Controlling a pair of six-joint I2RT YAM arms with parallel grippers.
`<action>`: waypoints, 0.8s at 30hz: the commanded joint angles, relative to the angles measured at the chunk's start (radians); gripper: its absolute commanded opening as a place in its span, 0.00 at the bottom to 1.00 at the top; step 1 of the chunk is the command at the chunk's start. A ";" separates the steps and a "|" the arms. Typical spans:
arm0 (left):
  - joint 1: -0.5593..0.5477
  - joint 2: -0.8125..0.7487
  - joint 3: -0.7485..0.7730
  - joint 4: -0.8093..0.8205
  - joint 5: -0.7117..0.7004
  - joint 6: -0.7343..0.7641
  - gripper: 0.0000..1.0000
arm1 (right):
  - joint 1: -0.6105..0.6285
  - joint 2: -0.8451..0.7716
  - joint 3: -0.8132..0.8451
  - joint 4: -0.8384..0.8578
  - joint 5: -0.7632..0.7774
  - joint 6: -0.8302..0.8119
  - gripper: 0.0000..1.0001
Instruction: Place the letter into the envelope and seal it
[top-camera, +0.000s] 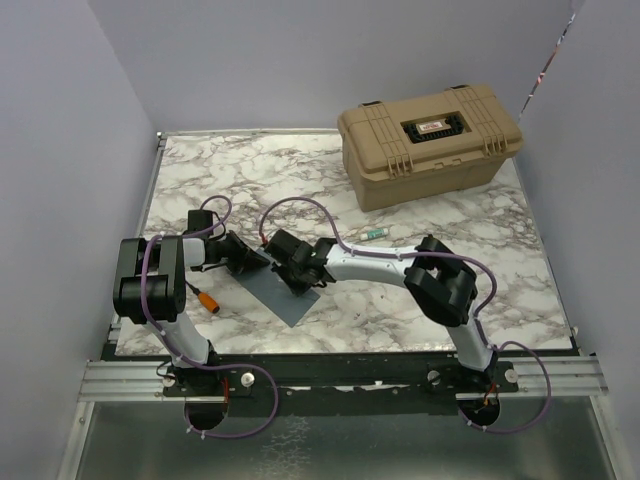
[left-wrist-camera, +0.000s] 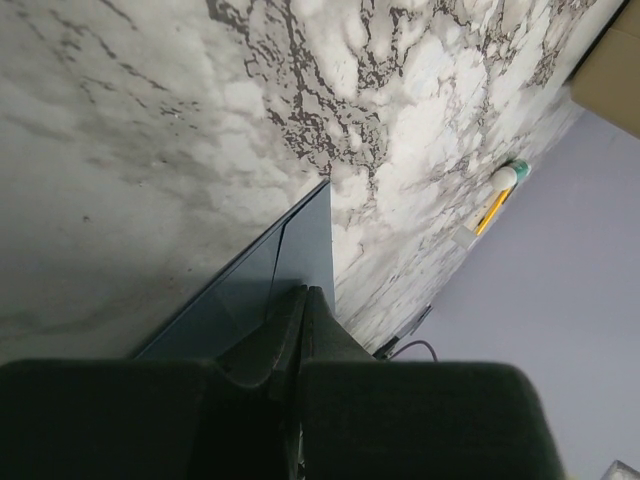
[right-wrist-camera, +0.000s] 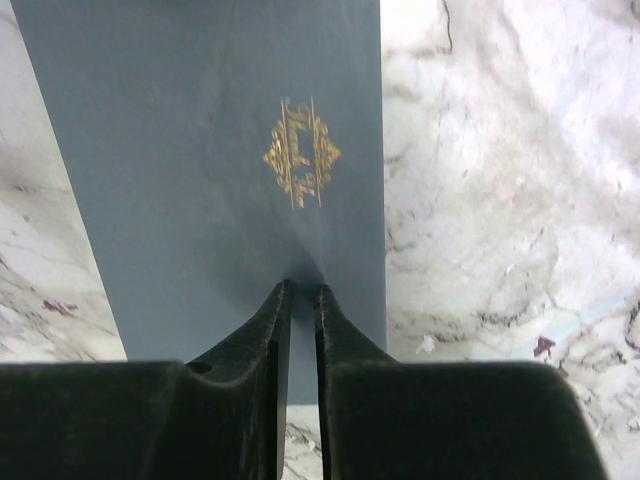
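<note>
1. Marble-pattern worktop carries everything, with both arms reaching in from its near edge.
2. A small orange-tipped object lies just beside the left arm, near the front.
3. The envelope, slate blue-grey, lies on the worktop between the two arms. It sits skewed in the top view, with a gold mark facing up at its centre.
4. Right jaws stand slightly apart with a thin gap. The fingertips are down on the envelope face, just short of the gold mark, and the paper puckers a little at the tips. Can't tell if any paper is pinched.
5. Left jaws are fully closed, fingertips at the envelope's left edge. Can't tell if paper sits between them.
6. A white-green glue stick and a yellow pen-like item lie further back, well apart from the envelope.
7. A tan hard case sits at the far right corner, lid shut.
</note>
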 joint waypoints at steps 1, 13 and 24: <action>0.001 0.053 -0.026 -0.077 -0.217 0.068 0.00 | 0.002 0.025 -0.157 -0.295 -0.001 0.023 0.10; 0.001 0.030 -0.030 -0.077 -0.221 0.061 0.00 | -0.045 -0.020 0.076 -0.199 -0.003 0.044 0.10; 0.001 0.039 -0.045 -0.031 -0.186 0.011 0.00 | -0.045 0.234 0.435 -0.137 -0.066 0.042 0.15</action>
